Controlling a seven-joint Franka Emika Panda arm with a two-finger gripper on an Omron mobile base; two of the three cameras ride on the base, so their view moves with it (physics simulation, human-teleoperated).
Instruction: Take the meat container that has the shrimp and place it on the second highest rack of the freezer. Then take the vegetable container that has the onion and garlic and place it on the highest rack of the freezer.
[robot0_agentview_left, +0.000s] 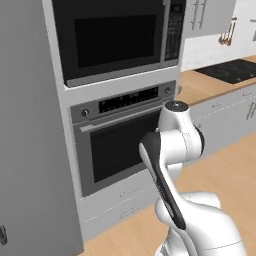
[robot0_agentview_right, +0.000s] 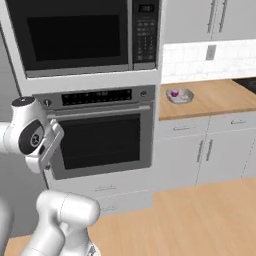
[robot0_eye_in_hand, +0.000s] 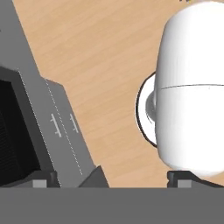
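Observation:
In the hand view my gripper (robot0_eye_in_hand: 113, 181) points down at the wooden floor. Its two dark fingertips (robot0_eye_in_hand: 43, 181) stand far apart, open, with nothing between them. A small grey dish (robot0_agentview_right: 180, 96) holding something purple sits on the wooden counter (robot0_agentview_right: 220, 97) right of the oven; it may be the vegetable container, too small to tell. The meat container with the shrimp is out of view. A tall plain grey unit (robot0_agentview_left: 30, 150) stands at the left, perhaps the freezer; its racks are hidden.
A microwave (robot0_agentview_right: 75, 35) sits above a wall oven (robot0_agentview_right: 100, 135), with two drawers (robot0_agentview_right: 107, 192) below, close in front of the arm. Base cabinets (robot0_agentview_right: 205, 150) run to the right, and a black cooktop (robot0_agentview_left: 230, 70) lies farther along the counter. Wooden floor (robot0_agentview_right: 190, 220) stretches to the right.

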